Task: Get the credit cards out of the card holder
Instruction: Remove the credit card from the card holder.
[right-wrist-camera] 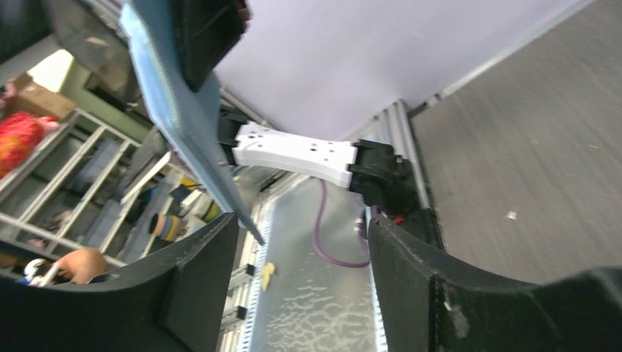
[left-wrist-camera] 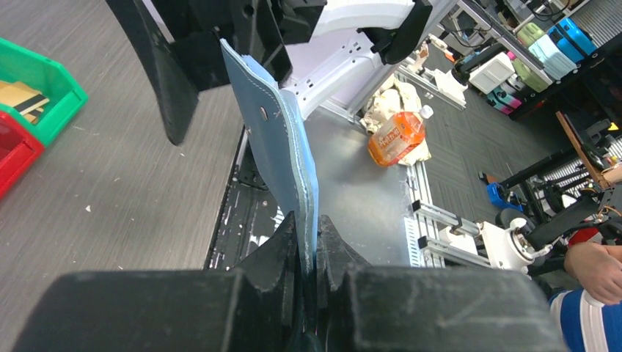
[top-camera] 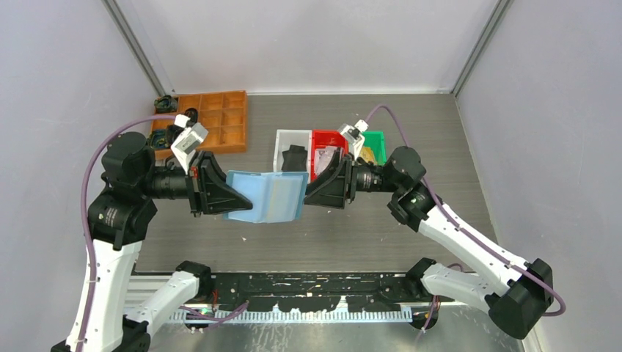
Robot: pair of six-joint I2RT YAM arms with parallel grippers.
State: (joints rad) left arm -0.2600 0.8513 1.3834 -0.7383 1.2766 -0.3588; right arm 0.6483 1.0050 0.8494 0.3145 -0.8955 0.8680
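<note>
The card holder is a blue folding wallet, held open and off the table between the two arms. My left gripper is shut on its left edge. In the left wrist view the holder stands edge-on, pinched where the gripper meets it. My right gripper is open at the holder's right edge. In the right wrist view the holder's lower corner hangs just off the left fingertip, with nothing between the open gripper. Flat tan credit cards with a dark stripe lie in the green bin.
Behind the right gripper stand a white bin holding a black object, a red bin and the green bin. An orange compartment tray sits at the back left. The arms' mounting rail runs along the near edge.
</note>
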